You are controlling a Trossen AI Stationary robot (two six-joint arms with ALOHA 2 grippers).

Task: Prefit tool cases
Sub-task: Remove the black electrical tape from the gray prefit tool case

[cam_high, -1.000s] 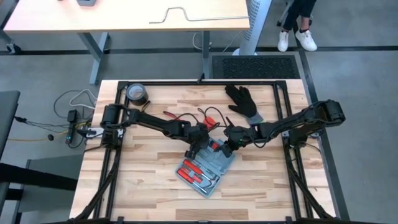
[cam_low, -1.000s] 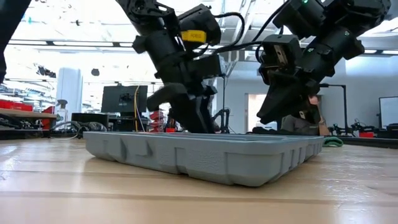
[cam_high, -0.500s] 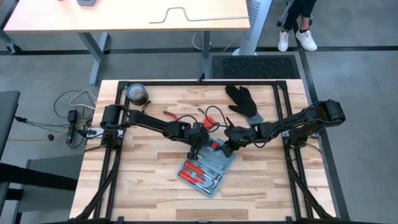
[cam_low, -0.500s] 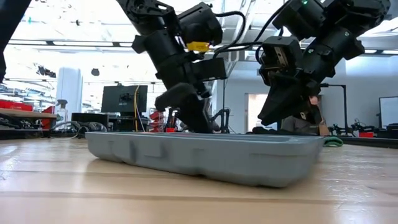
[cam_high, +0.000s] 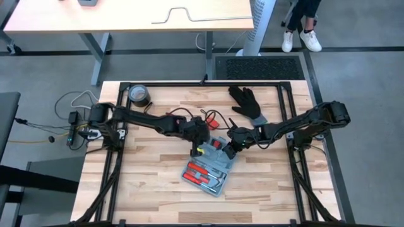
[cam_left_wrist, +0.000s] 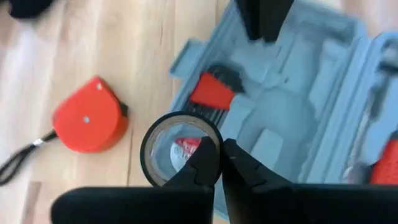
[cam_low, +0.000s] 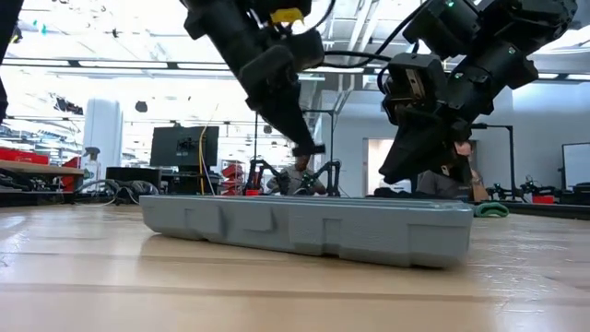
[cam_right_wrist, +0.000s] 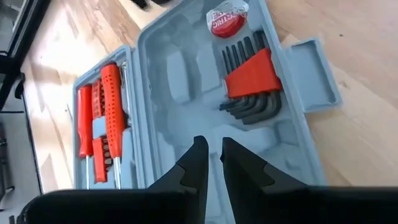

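The blue-grey tool case [cam_high: 205, 171] lies open and flat on the wooden table. It holds red screwdrivers [cam_right_wrist: 106, 118] in one half and a hex key set [cam_right_wrist: 249, 81] in the other. My left gripper [cam_left_wrist: 221, 152] hovers over the case's far end, above its rim [cam_low: 309, 148], shut on a small tape roll [cam_left_wrist: 180, 149]. My right gripper [cam_right_wrist: 210, 146] hangs just over the hex-key half [cam_high: 228, 150]. Its fingers are almost together with nothing between them. My left gripper pinches the small tape roll's ring wall [cam_left_wrist: 219, 134], one finger inside the ring and one outside. The fingers point down from above. The roll hangs level at the fingertips, over the case's recess beyond the hex keys' ends and clear of the case.
An orange tape measure [cam_left_wrist: 90, 121] lies on the table beside the case. A black glove [cam_high: 247, 103] lies at the far right and a dark tape roll [cam_high: 139, 96] at the far left corner. Red-handled tools and cords [cam_high: 189, 118] lie behind the case.
My left gripper has risen out of the case, where its fingers stood down inside a second ago, and now hangs above the rim. The case has turned a little on the table and lies flatter in the low view. My right gripper has kept still.
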